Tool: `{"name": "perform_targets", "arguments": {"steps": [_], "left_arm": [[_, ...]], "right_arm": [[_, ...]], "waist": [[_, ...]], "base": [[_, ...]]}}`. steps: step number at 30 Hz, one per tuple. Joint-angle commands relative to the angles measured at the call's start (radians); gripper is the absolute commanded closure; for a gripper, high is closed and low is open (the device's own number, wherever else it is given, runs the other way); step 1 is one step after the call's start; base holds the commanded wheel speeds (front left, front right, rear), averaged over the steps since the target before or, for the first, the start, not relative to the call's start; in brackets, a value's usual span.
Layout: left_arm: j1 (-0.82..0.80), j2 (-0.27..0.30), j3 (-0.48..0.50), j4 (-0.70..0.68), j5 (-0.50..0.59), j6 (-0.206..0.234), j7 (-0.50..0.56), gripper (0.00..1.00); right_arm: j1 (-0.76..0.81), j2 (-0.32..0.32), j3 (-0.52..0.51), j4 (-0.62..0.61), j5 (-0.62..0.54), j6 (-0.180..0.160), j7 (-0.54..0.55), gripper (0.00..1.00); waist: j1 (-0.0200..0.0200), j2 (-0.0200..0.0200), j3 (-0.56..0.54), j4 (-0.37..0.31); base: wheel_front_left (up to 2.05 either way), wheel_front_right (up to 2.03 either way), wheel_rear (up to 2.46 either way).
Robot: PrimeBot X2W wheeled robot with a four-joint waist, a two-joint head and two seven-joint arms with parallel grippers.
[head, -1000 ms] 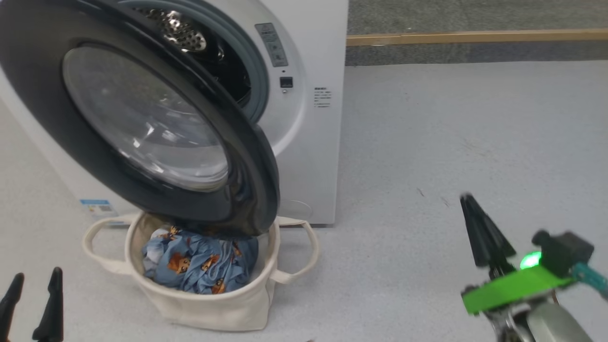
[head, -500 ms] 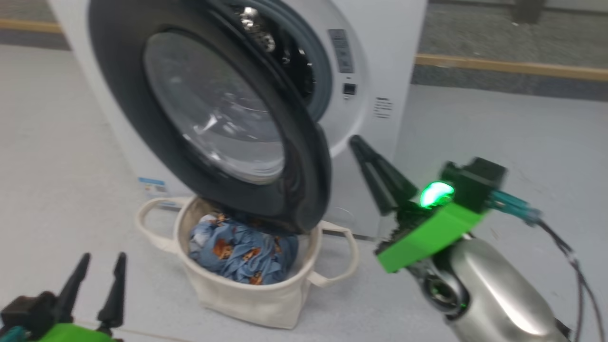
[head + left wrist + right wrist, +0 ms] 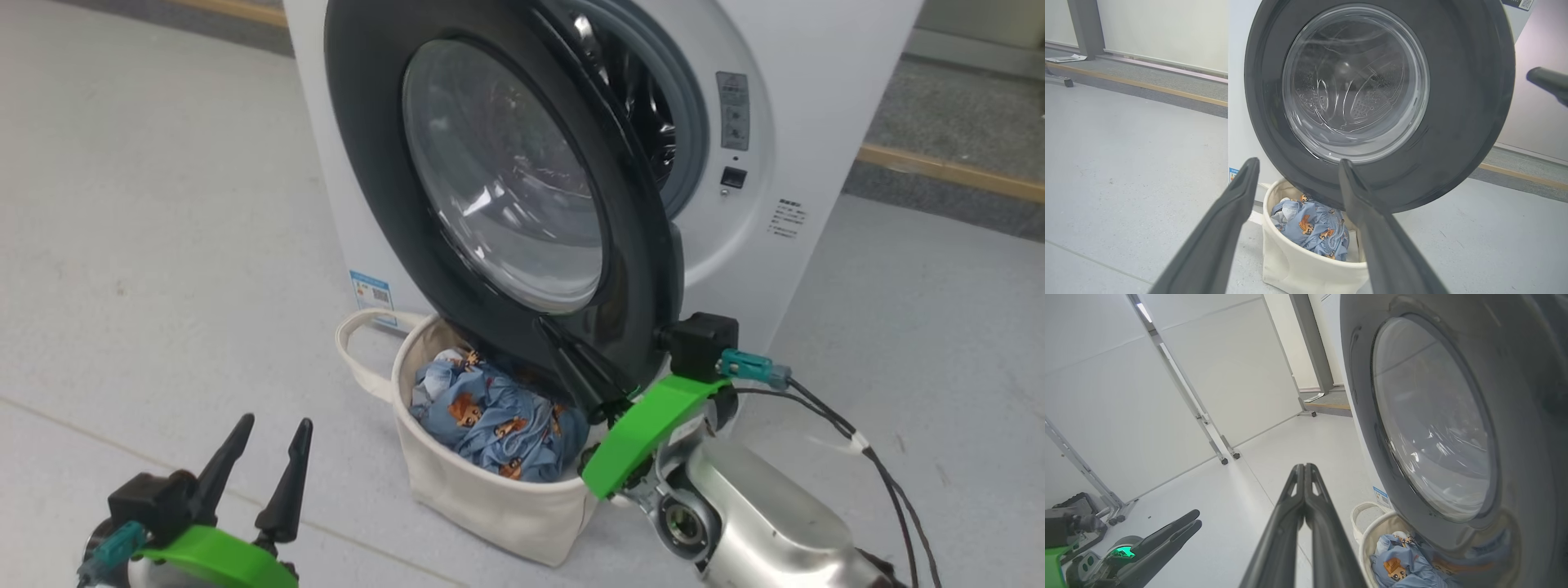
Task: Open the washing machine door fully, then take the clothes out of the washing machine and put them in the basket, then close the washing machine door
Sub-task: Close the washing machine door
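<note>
Your right hand [image 3: 545, 327], fingers together, has swung to the washing machine door [image 3: 375, 163]; clothes [image 3: 490, 416] in the basket [image 3: 490, 506], so close it. Left hand [image 3: 274, 425] spread.

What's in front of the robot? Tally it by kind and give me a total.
Washing machine: 1
Door: 1
Basket: 1
Bundle of clothes: 1
Grippers: 2, the left gripper open, the right gripper shut
Total: 6

Bright, even light; glare on door [image 3: 502, 175]
</note>
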Motion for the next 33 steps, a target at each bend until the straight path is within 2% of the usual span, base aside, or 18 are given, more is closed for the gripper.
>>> {"name": "perform_targets", "arguments": {"steps": [1,5,12,16,26,33], "left_arm": [[-0.079,0.013,0.034,-0.024,0.004,-0.005,-0.012,0.0],[-0.094,0.003,0.028,-0.023,0.002,-0.005,-0.012,0.0],[-0.123,-0.012,0.025,-0.031,0.006,-0.006,-0.012,0.0],[-0.146,-0.027,0.022,-0.034,0.01,-0.006,-0.012,0.0],[-0.181,-0.062,0.037,-0.053,0.02,-0.006,-0.012,0.0],[-0.217,-0.093,0.042,-0.069,0.026,-0.007,-0.012,0.0]], "right_arm": [[-0.06,0.021,0.013,0.02,0.033,0.001,-0.026,1.0],[-0.094,0.024,0.014,0.135,0.089,0.001,-0.056,1.0],[-0.154,0.024,0.002,0.234,0.156,0.001,-0.072,1.0],[-0.191,0.024,-0.053,0.26,0.18,0.001,-0.073,1.0],[-0.265,0.025,-0.279,0.316,0.069,0.001,-0.073,1.0],[-0.392,0.025,-0.422,0.379,-0.019,0.001,-0.073,1.0]], "waist": [[0.0,-0.0001,0.014,0.007],[0.0,-0.0001,0.033,0.014],[0.0,-0.0001,0.081,0.009],[0.0,-0.0001,0.118,0.008],[0.0,-0.0001,0.207,0.0],[0.0,-0.0001,0.293,0.009]], "base": [[0.0,0.0,0.0],[0.0,0.0,0.0],[0.0,0.0,0.0],[0.0,0.0,0.0],[0.0,0.0,0.0],[0.0,0.0,0.0]]}}
